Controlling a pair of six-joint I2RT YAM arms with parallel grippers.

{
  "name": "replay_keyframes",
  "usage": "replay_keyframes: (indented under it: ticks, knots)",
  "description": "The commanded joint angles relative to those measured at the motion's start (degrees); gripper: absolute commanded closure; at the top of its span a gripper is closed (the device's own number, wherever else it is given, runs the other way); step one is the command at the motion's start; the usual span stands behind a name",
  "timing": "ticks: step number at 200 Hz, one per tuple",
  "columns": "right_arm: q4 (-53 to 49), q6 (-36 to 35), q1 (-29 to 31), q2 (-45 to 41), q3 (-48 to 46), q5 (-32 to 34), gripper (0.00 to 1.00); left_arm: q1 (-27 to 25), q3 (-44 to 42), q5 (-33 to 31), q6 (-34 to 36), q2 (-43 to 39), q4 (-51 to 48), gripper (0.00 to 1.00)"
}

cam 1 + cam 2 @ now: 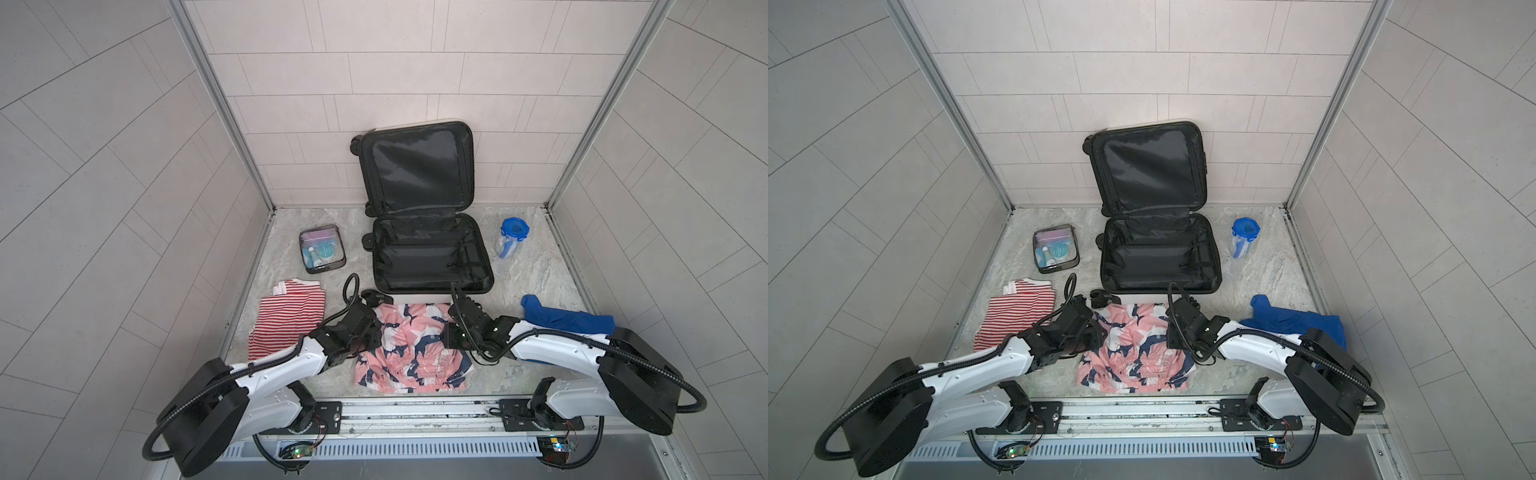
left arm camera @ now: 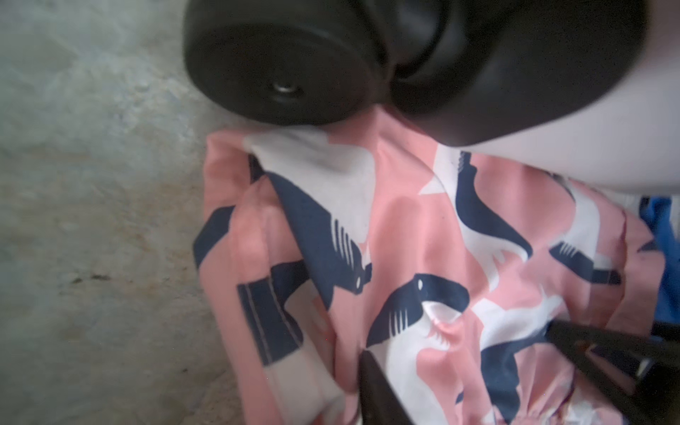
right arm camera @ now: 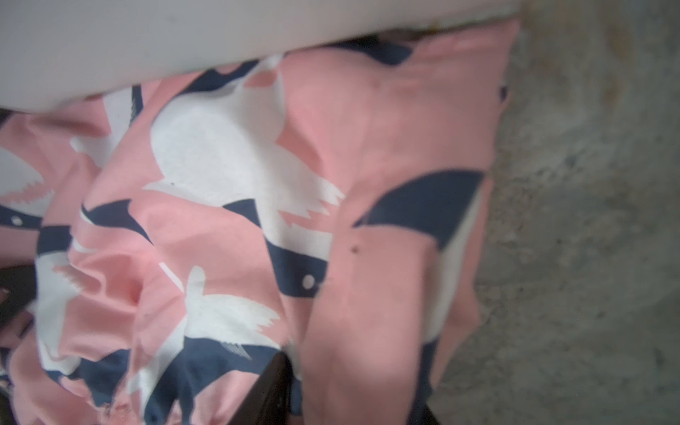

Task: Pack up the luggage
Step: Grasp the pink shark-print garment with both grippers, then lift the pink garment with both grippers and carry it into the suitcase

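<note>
Beside the suitcase (image 1: 428, 257), left claw (image 2: 456, 338) and right claw (image 3: 147, 323) straddle the pink shorts (image 1: 411, 353), clamping cannot be confirmed; a shallow pinch risks slippage.

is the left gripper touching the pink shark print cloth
Touching: left wrist view shows the left gripper pinching into the pink cloth, fabric bunched between its fingers.

Far left: clear pouch (image 1: 322, 248), dark trim, small toiletries inside, flat on marbled grey worktop (image 1: 540, 274).
Near left: red-white striped garment (image 1: 286, 322), folded.
Near centre: pink garment (image 1: 411, 353), navy-white animal print, rumpled.
Near right: blue garment (image 1: 569, 318), crumpled.
Far right: clear container (image 1: 514, 237), blue clip lid, upright.
Pale tiled walls (image 1: 374, 83) on three sides.
</note>
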Motion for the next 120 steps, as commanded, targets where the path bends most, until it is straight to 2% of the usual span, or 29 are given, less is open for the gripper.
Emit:
replay_keyframes:
  ticks: [1,34,61,120]
  knots:
    - [-1.5,0.7,1.0,-0.4,2.5,0.5,0.76,-0.7,0.7,-1.9,-0.9,-3.8,-3.7,0.8]
    - [-4.4,0.5,2.0,-2.4,5.5,-0.1,0.92,-1.0,2.2,-2.9,-1.5,-10.9,-8.9,0.91]
    - [-7.3,-0.1,3.3,-4.8,7.5,0.0,1.0,-1.7,5.4,-3.1,-1.3,-15.7,-15.1,0.98]
    - [-15.3,-2.2,5.3,-10.4,14.4,0.7,1.0,-4.2,17.0,-5.2,1.1,-20.8,-27.8,1.0]
